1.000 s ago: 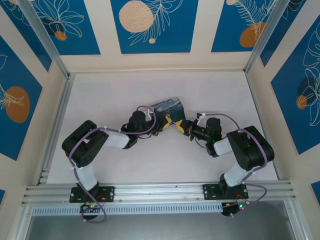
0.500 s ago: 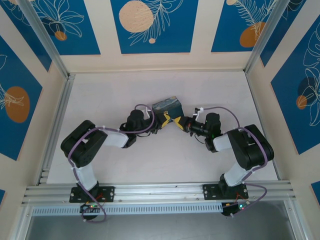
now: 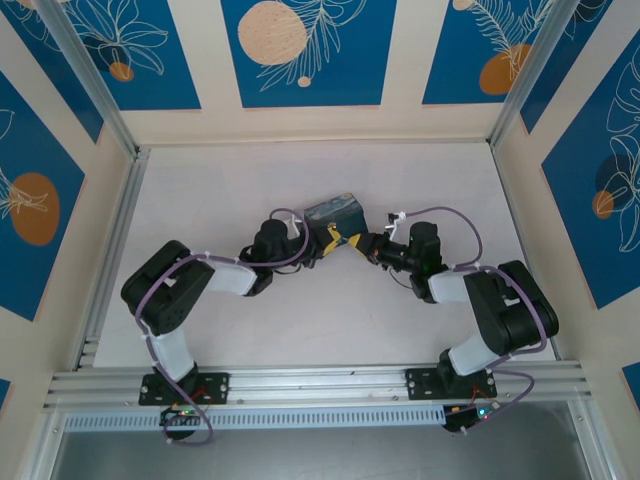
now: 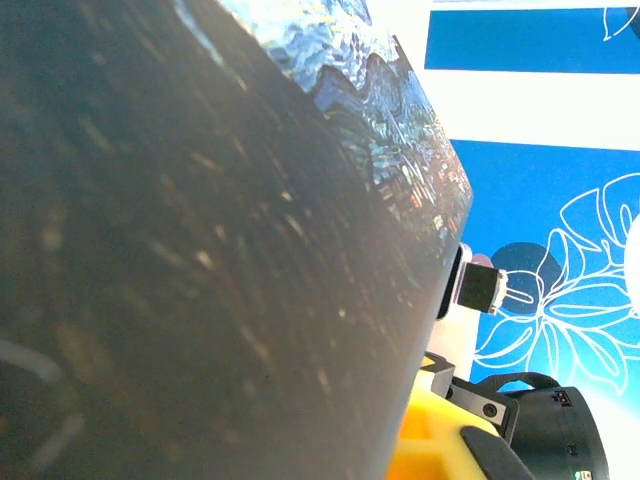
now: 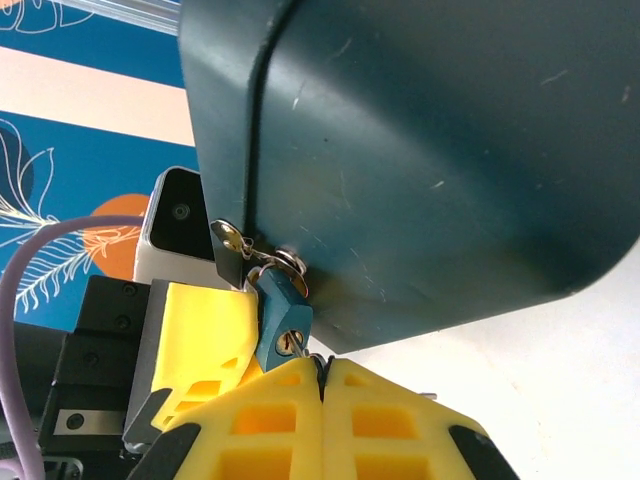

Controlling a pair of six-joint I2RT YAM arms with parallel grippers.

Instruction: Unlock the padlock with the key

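A small blue padlock (image 5: 282, 320) hangs from the metal hasp (image 5: 262, 258) on the dark box (image 5: 430, 150). The thin grey key (image 5: 316, 355) sticks out of its keyhole. My right gripper (image 5: 323, 368) is shut on the key, its yellow fingertips pressed together just under the lock. From above, the swirl-painted box (image 3: 335, 211) sits mid-table with my right gripper (image 3: 358, 243) and left gripper (image 3: 324, 242) meeting at its front. One yellow finger (image 5: 205, 340) of the left gripper rests beside the padlock. The box's dark side (image 4: 200, 250) fills most of the left wrist view.
The white table (image 3: 250, 180) is walled by blue-and-cream panels (image 3: 305, 50) at the back and sides. Aluminium rails (image 3: 320, 380) run along the near edge by both arm bases. The right arm's elbow (image 3: 515, 305) stands out to the right.
The right gripper has stayed at the box front, and its elbow has swung out to the right. The box tipped slightly. The left arm has hardly moved.
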